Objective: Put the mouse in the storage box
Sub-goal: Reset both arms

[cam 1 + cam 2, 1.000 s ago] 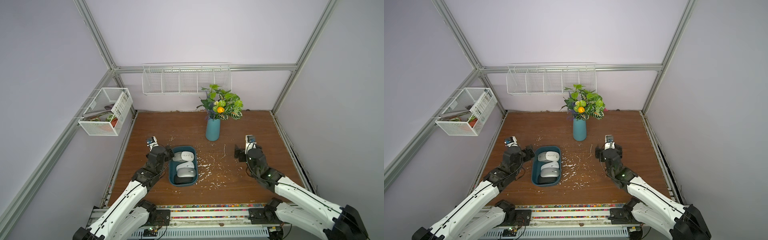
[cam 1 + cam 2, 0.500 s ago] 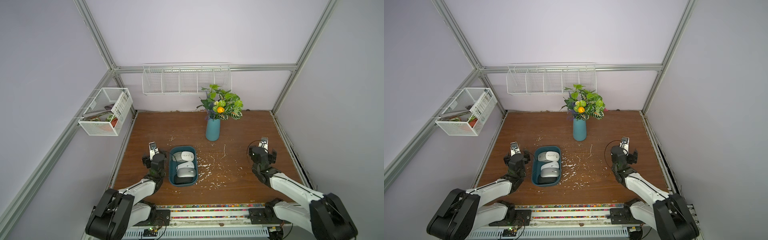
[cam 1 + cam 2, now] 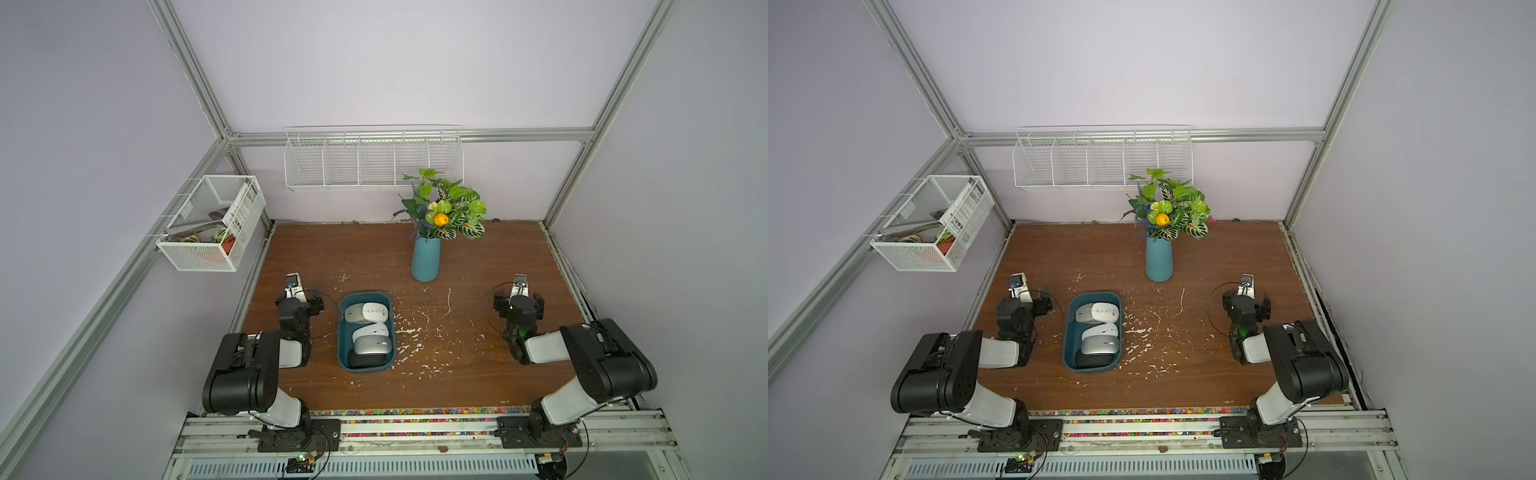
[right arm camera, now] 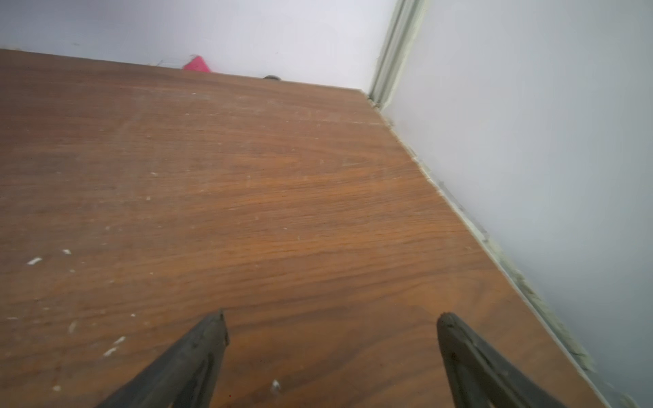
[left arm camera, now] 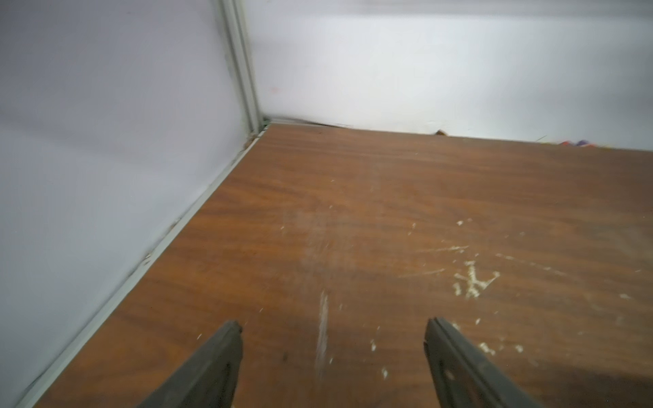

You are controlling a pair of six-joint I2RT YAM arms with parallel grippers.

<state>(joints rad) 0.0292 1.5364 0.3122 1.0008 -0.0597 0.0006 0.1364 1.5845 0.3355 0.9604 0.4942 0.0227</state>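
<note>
Both top views: box [image 3: 342, 332] sits lower centre of frame with 5 mice [image 3: 372, 345] inside by my count. 2 lie side by side at its upper end, 3 overlap toward the lower end, and the black one is partly under a silver one. I see no mouse on the bare desk [image 3: 457, 374], so the task looks done imo.

L jaws and R jaws are both spread wide w/ nothing between them, per the wrist views.

Risks:
- L arm [image 3: 293, 320] sits just left of the box. A swing toward frame centre would clip the box and shove it.
- The overlapped mice look near rim height, so a knock could tip 1 out.
- R arm [image 3: 519, 316] is well apart, low risk.
- Vase [image 3: 425, 259], upper right of the box, looks top-heavy. A wide sweep could topple it.
</note>
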